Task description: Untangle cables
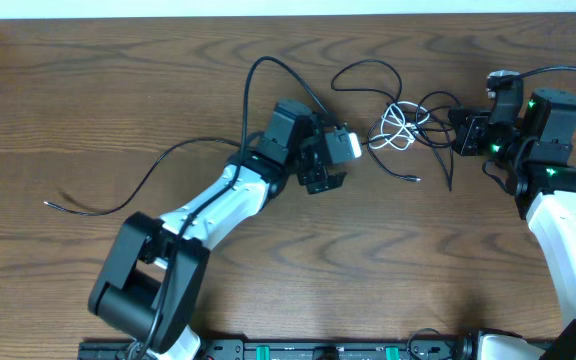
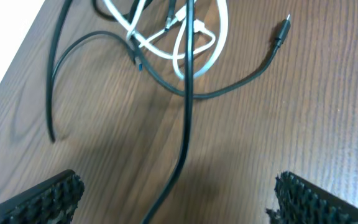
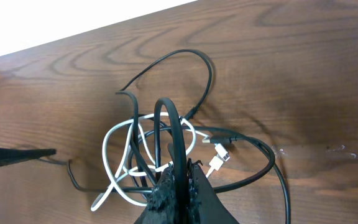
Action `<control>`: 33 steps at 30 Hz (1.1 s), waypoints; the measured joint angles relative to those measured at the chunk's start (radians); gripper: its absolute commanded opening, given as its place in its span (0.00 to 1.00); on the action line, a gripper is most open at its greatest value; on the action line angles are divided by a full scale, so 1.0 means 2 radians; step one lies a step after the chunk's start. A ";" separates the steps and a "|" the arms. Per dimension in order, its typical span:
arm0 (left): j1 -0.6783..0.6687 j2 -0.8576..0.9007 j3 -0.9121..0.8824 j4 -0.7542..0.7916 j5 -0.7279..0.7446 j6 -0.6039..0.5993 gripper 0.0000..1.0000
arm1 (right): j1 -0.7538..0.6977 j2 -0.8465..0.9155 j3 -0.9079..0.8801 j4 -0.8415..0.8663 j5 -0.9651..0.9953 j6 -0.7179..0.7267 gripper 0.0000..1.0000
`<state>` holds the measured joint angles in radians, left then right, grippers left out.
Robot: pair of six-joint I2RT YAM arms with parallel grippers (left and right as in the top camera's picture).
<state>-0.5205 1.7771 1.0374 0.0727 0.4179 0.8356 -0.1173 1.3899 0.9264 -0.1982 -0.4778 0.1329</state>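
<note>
A tangle of black cables (image 1: 423, 105) and one short white cable (image 1: 396, 128) lies at the back right of the table. My right gripper (image 1: 460, 132) is shut on a black cable (image 3: 169, 124) that arches up out of the bunch; the white cable (image 3: 120, 155) loops just beyond its fingers. My left gripper (image 1: 353, 148) is open just left of the bunch. In the left wrist view a black cable (image 2: 188, 112) runs between its fingers (image 2: 176, 199) without being pinched, with the white cable (image 2: 185, 43) ahead. Another black cable (image 1: 148, 180) trails to the left.
The wooden table (image 1: 368, 260) carries both arms. A black plug end (image 1: 411, 179) lies in front of the bunch. The table's back edge (image 1: 268, 22) meets a white wall. The left arm's own wire (image 1: 258, 90) arches over its wrist.
</note>
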 measured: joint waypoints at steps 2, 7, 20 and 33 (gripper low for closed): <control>-0.004 0.010 0.000 0.017 0.001 0.002 0.99 | 0.000 0.000 0.000 0.000 0.000 0.000 0.01; -0.007 0.049 0.000 0.050 0.002 0.004 0.98 | 0.000 0.000 0.000 0.000 0.000 0.000 0.01; -0.007 0.082 0.001 0.070 0.013 0.006 0.57 | 0.000 0.000 0.000 -0.001 0.000 0.000 0.01; -0.007 0.082 0.001 0.072 0.014 0.007 0.08 | 0.000 0.000 0.000 -0.001 0.000 0.000 0.01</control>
<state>-0.5339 1.9411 1.0401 0.2176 0.4469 0.8505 -0.1173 1.3899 0.9264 -0.2008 -0.4778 0.1329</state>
